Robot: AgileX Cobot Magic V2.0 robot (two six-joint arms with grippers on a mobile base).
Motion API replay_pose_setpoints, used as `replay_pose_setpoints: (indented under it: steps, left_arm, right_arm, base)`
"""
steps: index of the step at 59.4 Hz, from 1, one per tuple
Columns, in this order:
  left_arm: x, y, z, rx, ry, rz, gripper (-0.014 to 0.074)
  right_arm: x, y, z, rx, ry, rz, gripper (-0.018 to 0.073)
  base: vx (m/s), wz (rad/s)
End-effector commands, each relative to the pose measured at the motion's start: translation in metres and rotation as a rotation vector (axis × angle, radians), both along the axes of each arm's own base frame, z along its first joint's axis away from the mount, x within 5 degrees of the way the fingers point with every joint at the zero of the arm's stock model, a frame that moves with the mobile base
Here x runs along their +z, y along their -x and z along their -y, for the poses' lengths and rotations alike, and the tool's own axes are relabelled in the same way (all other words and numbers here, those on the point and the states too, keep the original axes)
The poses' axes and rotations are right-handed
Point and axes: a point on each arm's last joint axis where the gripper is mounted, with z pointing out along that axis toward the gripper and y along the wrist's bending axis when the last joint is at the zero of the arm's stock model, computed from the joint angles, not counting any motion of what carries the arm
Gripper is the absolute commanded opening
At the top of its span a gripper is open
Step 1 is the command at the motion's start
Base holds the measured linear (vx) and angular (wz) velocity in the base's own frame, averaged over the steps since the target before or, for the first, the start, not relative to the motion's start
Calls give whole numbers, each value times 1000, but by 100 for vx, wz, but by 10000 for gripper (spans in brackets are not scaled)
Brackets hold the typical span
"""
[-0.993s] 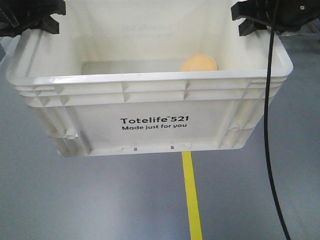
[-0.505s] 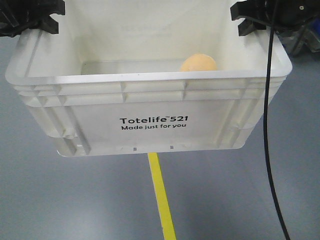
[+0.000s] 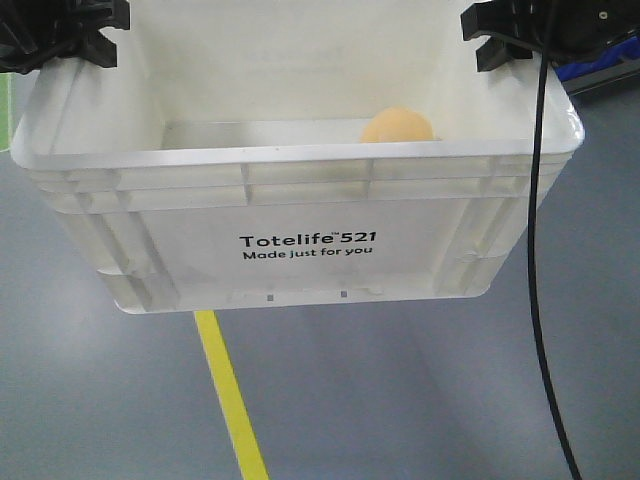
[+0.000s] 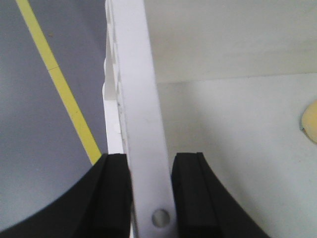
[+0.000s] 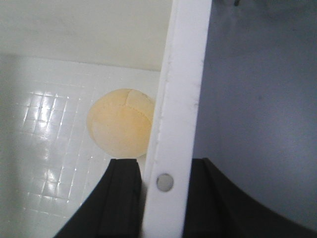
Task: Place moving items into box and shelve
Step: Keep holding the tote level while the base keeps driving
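The off-white box (image 3: 300,190) printed "Totelife 521" hangs above the grey floor, held by both arms. My left gripper (image 3: 60,35) is shut on the box's left rim (image 4: 143,124), one black finger (image 4: 115,193) outside and one inside. On the opposite side my right gripper (image 3: 520,30) is shut on the right rim (image 5: 178,114). A yellow-orange ball (image 3: 397,125) lies on the box's floor near the right wall, also in the right wrist view (image 5: 121,121). At the right edge of the left wrist view a sliver of a yellow ball (image 4: 310,121) shows.
A yellow tape line (image 3: 228,390) runs across the grey floor below the box, also in the left wrist view (image 4: 59,84). A blue bin (image 3: 600,68) shows at the far right. A black cable (image 3: 535,250) hangs down the right side.
The box stays in the same place in the view while the floor shifts: the yellow line slides left, and a blue bin has come into view at the right.
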Motion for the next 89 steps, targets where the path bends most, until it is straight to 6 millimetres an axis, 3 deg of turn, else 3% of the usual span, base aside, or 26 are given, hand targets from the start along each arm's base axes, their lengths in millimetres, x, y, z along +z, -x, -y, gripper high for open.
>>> replay_pose_setpoints:
  steps: [1,89]
  left_arm:
    - [44,12,7,-18,124,222,-13]
    - [43,12,6,-18,119,223,-13]
  right_arm:
    - [41,11,-5,33,-89,206,-13]
    - [41,11,-5,34,-89,207,-13]
  base:
    - [53,-47]
    - [42,-62]
